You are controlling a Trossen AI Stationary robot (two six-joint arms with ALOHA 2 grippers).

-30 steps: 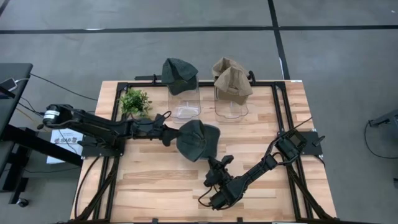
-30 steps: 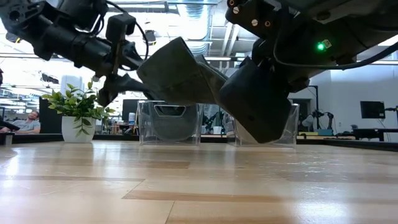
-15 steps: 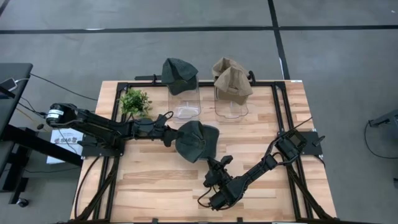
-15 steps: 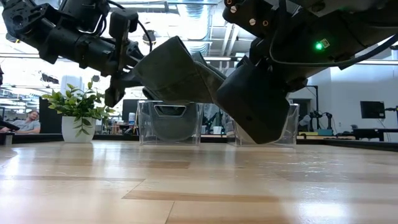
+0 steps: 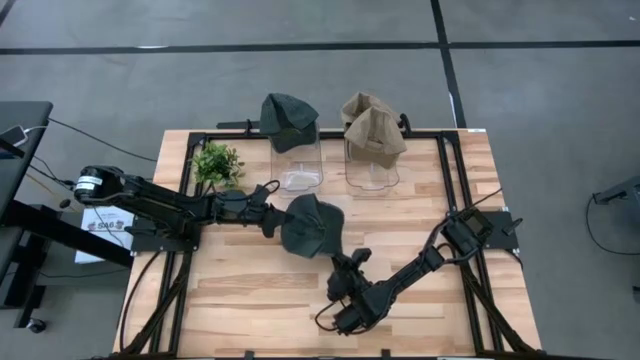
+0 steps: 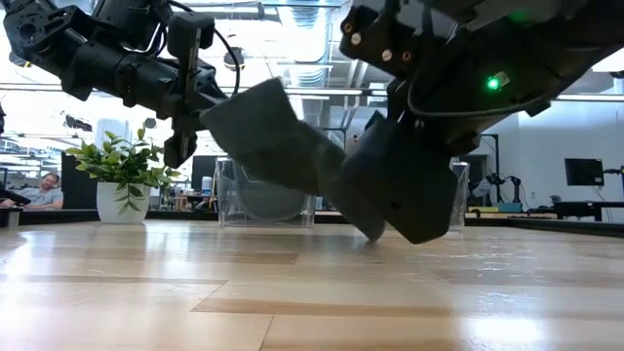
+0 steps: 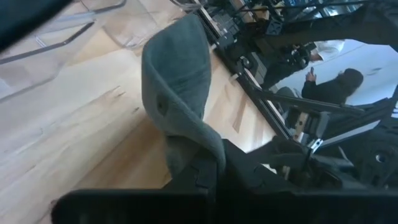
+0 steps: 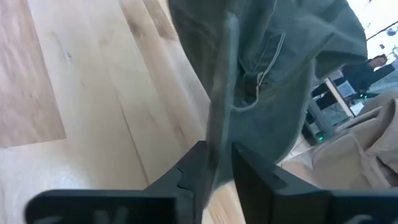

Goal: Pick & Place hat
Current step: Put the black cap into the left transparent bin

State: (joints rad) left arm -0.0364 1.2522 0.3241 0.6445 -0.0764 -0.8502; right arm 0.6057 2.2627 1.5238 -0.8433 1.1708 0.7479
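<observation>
Left pincer clamped on green hat (image 5: 306,226) above bare wood table (image 5: 250,290); right pincer (image 5: 345,270) letting go.

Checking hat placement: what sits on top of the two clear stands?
A green hat sits on the left stand; tan hats, seemingly two, sit on the right stand. What the hats cover of the stands' tops cannot be seen.

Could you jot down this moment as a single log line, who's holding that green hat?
left gripper: shut on green hat | right gripper: letting go of green hat | hat: held above table | clear bins: not reached
</observation>
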